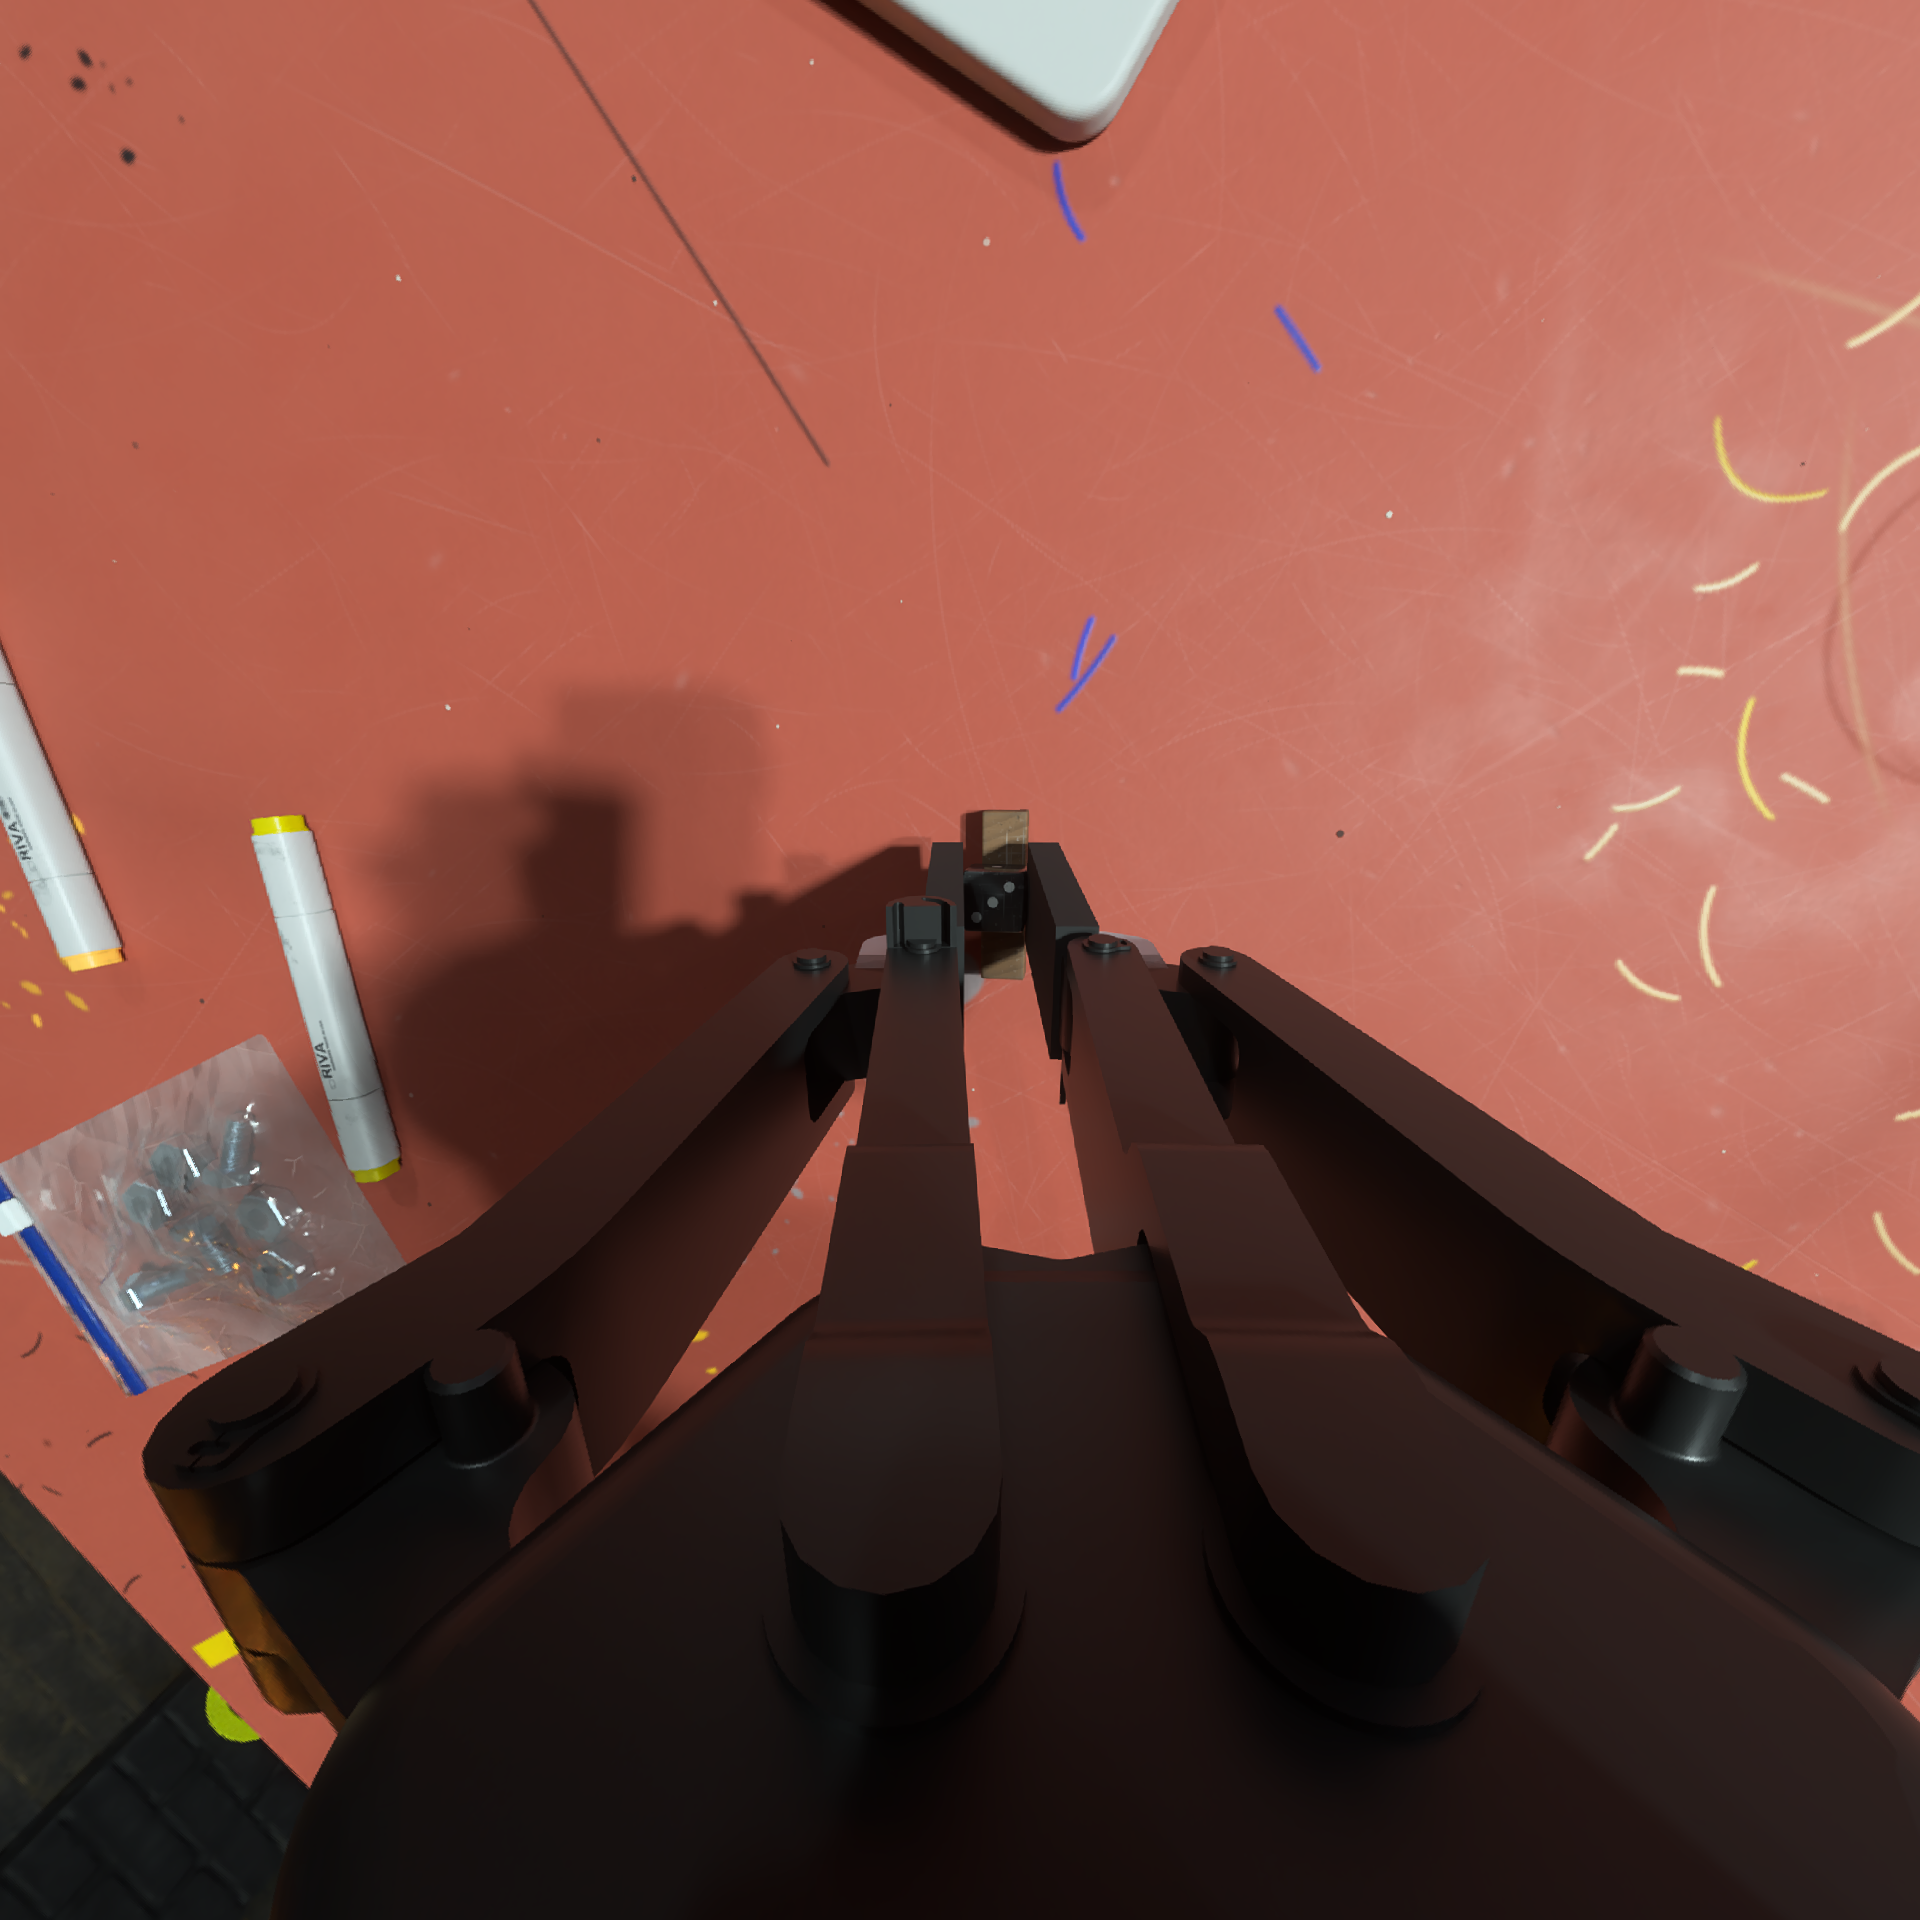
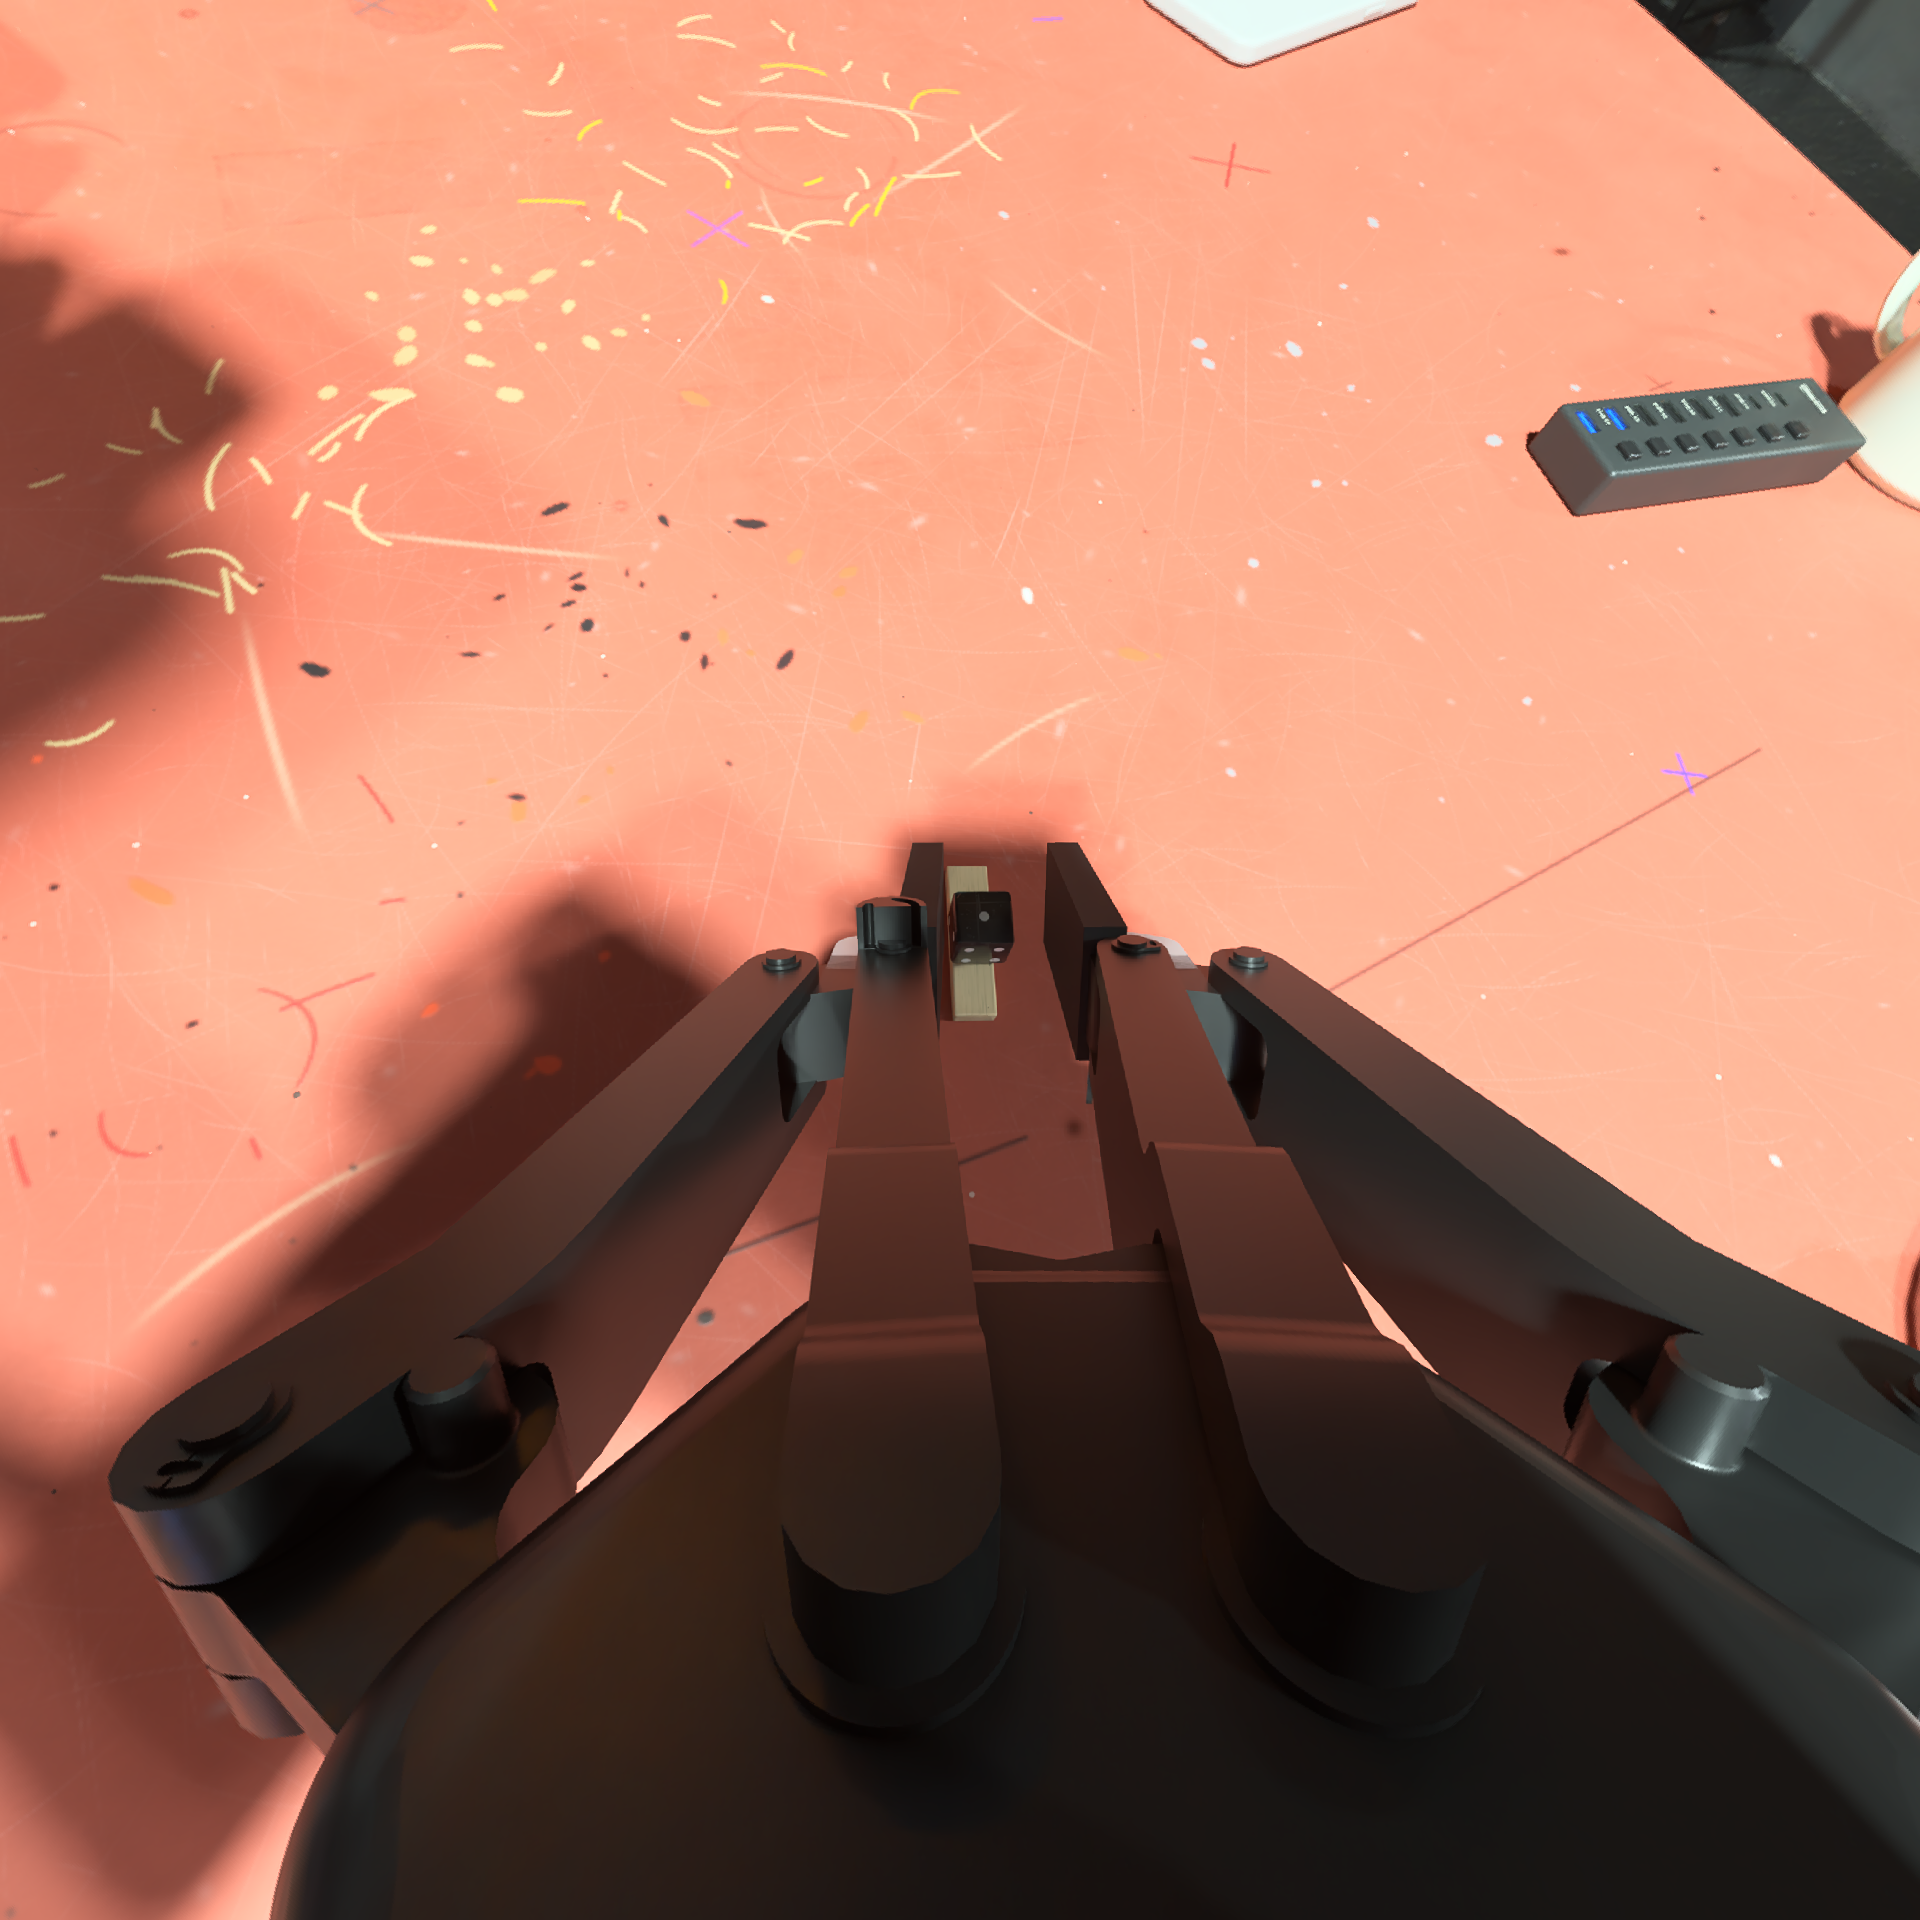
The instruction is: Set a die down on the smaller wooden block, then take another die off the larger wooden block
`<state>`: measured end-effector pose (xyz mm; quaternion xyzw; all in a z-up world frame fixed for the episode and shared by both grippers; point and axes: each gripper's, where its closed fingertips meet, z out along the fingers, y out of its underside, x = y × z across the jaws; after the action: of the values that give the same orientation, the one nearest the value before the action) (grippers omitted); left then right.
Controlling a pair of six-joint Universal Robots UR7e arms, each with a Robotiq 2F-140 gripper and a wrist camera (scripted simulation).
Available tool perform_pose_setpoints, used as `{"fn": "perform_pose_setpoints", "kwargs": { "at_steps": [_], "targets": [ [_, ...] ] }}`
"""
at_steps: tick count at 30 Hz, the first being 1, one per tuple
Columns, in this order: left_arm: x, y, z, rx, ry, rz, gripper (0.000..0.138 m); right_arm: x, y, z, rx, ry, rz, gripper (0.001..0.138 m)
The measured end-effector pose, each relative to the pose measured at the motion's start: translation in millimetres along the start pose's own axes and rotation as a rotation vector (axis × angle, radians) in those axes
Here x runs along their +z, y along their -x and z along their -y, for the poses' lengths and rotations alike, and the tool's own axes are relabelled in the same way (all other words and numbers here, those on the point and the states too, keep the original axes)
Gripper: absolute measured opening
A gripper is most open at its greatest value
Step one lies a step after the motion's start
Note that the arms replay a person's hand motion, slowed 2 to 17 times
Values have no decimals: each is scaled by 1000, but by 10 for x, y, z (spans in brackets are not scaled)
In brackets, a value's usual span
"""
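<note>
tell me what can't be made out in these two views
- Left wrist view: the left gripper fingers hide the black die's sides and much of the wooden block; contact unclear.
- Right wrist view: the die covers the block middle.
- Right wrist view: the white mug is cut off.

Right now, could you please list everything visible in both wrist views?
Black dice with white pips: two; one between the left fingers over a wooden block, one on a pale block.
Brown wooden block: one, under the left die.
Pale wooden block: one, right view.
White markers: two, left side; yellow-capped, orange-capped.
Clear bag of grey bolts: one, lower left.
White tray: one, top edge.
Dark grey button box: one, right.
White mug: one, right edge.
Red tabletop.
Left gripper: black, closed on its die.
Right gripper: black, open around its die.
</note>
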<state>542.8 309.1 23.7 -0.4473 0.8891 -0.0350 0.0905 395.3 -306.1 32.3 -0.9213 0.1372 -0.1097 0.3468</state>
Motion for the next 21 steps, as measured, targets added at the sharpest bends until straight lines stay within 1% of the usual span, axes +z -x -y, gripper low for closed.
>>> {"fn": "perform_pose_setpoints", "kwargs": {
  "at_steps": [7,12,17,21],
  "targets": [
    [-57,8,46,-4,-34,14,17,-21,-6,42,0,-17,-7,26],
    [-151,-6,80,-7,-68,25,17,-44,-15,95,-5,-36,-19,25],
    [-313,-28,139,-11,-135,46,17,-75,-19,173,-13,-66,-33,25],
    [-490,-56,205,-21,-213,67,17,-104,-16,249,-20,-96,-45,24]
  ]
}}
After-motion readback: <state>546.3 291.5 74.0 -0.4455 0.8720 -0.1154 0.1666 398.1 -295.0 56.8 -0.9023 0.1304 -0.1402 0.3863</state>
